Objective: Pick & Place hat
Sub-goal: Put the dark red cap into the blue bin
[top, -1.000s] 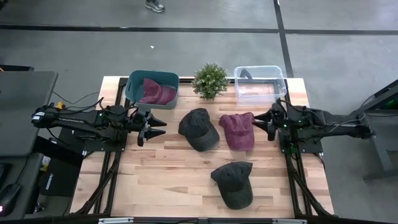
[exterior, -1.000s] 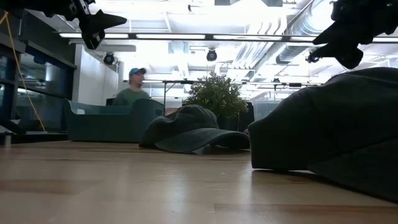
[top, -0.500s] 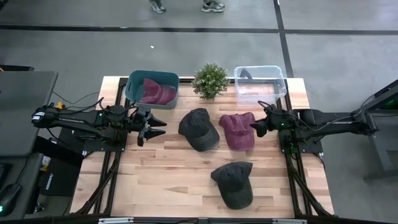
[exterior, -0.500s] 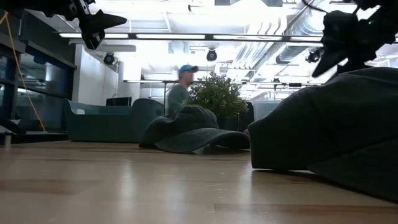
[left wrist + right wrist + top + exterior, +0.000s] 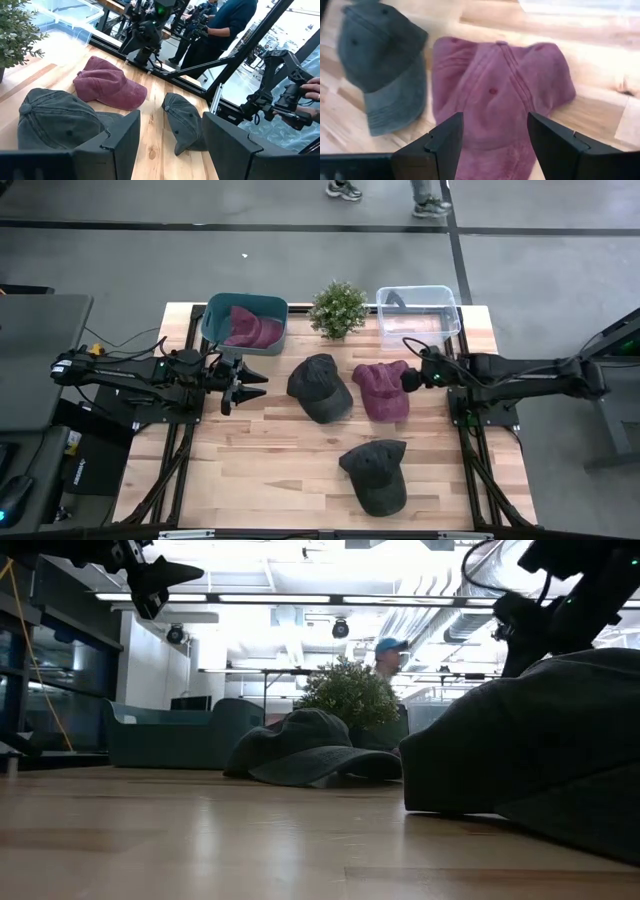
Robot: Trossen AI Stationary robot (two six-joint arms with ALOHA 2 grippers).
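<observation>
Since a second ago the right gripper [image 5: 408, 379] has come down beside the maroon hat and now hangs over its near edge; its fingers have spread wider on the way. The right wrist view shows both dark fingers [image 5: 445, 137] parted with the hat's crown [image 5: 492, 92] between them, nothing yet held. The left gripper [image 5: 243, 386] has not stirred: it waits open and empty just in front of the teal bin [image 5: 245, 305].

Nearest the table's front edge lies a dark hat [image 5: 375, 473], alone. Farther back, a second dark hat [image 5: 320, 387] sits just beside the maroon one. Beyond them stand the plant [image 5: 337, 308], the teal bin with another maroon hat [image 5: 252, 326] inside, and the clear bin [image 5: 418, 311].

The maroon hat looks light, soft and floppy, likely to sag and fold when lifted. The crown fabric near the button, or the stiffer brim, seems the better place to pinch; a shallow grip on loose cloth could slip.
</observation>
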